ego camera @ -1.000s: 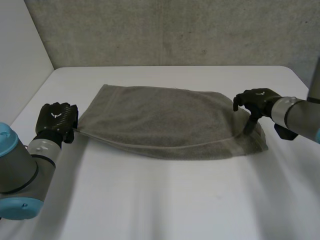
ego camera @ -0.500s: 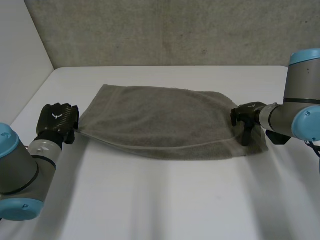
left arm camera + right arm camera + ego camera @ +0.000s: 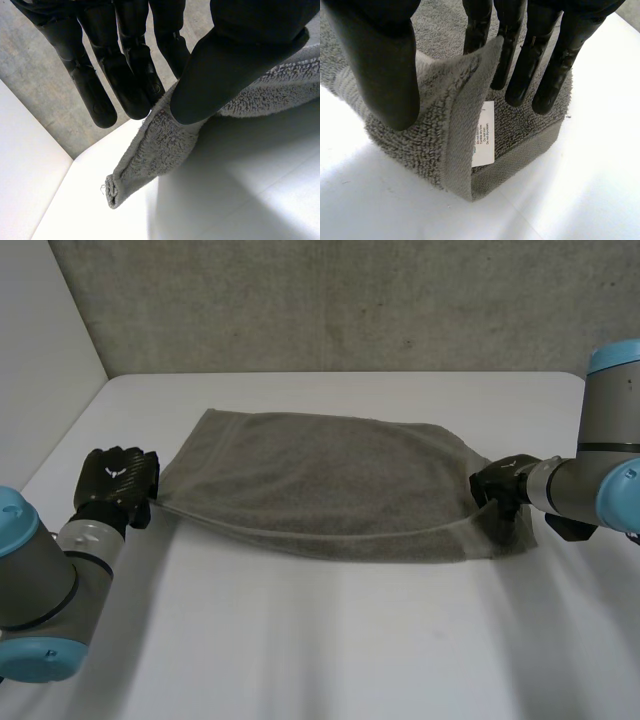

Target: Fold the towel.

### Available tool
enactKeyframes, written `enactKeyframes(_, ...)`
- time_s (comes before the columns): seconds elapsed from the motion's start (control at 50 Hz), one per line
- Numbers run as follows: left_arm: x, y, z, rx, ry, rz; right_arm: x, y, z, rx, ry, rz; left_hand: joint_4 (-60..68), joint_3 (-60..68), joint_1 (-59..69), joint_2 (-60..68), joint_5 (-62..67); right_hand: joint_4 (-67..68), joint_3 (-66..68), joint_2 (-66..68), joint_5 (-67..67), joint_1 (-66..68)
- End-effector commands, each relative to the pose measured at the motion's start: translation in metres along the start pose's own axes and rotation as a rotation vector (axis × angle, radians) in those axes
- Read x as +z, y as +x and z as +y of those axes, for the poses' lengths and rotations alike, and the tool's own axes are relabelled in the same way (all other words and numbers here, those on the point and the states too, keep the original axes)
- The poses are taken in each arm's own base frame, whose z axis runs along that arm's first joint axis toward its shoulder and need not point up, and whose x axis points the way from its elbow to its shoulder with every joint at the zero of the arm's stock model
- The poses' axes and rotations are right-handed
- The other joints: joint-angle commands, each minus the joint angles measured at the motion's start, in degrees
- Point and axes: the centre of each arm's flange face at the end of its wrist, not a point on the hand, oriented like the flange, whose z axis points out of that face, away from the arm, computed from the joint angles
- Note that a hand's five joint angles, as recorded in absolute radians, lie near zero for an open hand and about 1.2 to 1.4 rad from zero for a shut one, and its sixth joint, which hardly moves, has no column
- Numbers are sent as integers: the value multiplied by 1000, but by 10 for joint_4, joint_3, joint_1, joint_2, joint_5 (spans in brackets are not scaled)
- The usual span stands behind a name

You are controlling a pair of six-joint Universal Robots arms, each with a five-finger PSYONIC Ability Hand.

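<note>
Spreading over the far half of the white counter (image 3: 330, 640), the grey towel (image 3: 320, 475) lies with its long sides running from one arm to the other, its far edge flat and fairly straight, and its near edge sagging in a shallow curve between the two hands. A broad bare stretch of counter lies open in front of it, a narrower bare strip runs behind it up to the concrete wall (image 3: 350, 300), and there is some free surface past each short end. The left arm (image 3: 45, 580) comes in low from the near corner, and the right arm (image 3: 590, 480) reaches in from the side. The left hand (image 3: 118, 480) is at the towel's near left corner; seen from its wrist, the thumb (image 3: 225, 65) presses down onto the cloth against the fingers (image 3: 125, 75) behind it, so the corner is pinched and drawn up off the counter, with a short tail hanging free. The right hand (image 3: 497, 485) is at the near right corner, still partly open around it: a fold of towel stands up between its thumb (image 3: 385, 65) and its fingers (image 3: 520, 65), while the layer beneath lies flat. Just beside that raised fold, a small white care label (image 3: 483, 132) shows on the towel's underside.
</note>
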Motion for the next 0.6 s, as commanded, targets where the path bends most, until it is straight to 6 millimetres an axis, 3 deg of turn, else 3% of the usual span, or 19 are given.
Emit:
enactKeyframes(0.02, 0, 0, 0, 1, 1, -1, -7, -3, 2, -8, -3, -2, 102, 102, 142, 102, 116, 97, 96, 99, 94, 96)
enactKeyframes(0.12, 0, 0, 0, 2, 0, 1, -15, -4, 4, -10, -9, -5, 102, 102, 142, 102, 116, 198, 197, 200, 195, 197)
enactKeyframes(0.16, 0, 0, -1, 2, 0, 1, -20, -3, 4, -4, 7, 4, 102, 102, 142, 102, 116, 383, 382, 385, 380, 382)
enactKeyframes(0.28, -3, -2, -3, 9, 5, -4, -36, 2, 1, 3, 83, 49, 102, 102, 142, 102, 116, 384, 383, 386, 381, 383)
enactKeyframes(0.4, -10, -4, -7, 65, -2, -5, -66, 20, 10, 13, 174, 126, 102, 102, 142, 102, 116, 384, 383, 386, 381, 383)
enactKeyframes(0.44, -22, -4, -9, 136, -28, 8, -82, 24, 19, 16, 196, 115, 102, 102, 142, 102, 116, 384, 383, 386, 381, 383)
enactKeyframes(0.56, -50, -3, -20, 226, -55, 60, -101, 25, 38, -56, 187, 74, 102, 102, 142, 102, 116, 384, 383, 386, 381, 383)
enactKeyframes(0.6, -74, 0, -32, 251, -58, 107, -121, 23, 49, -149, 141, 60, 102, 102, 142, 102, 116, 384, 383, 386, 381, 383)
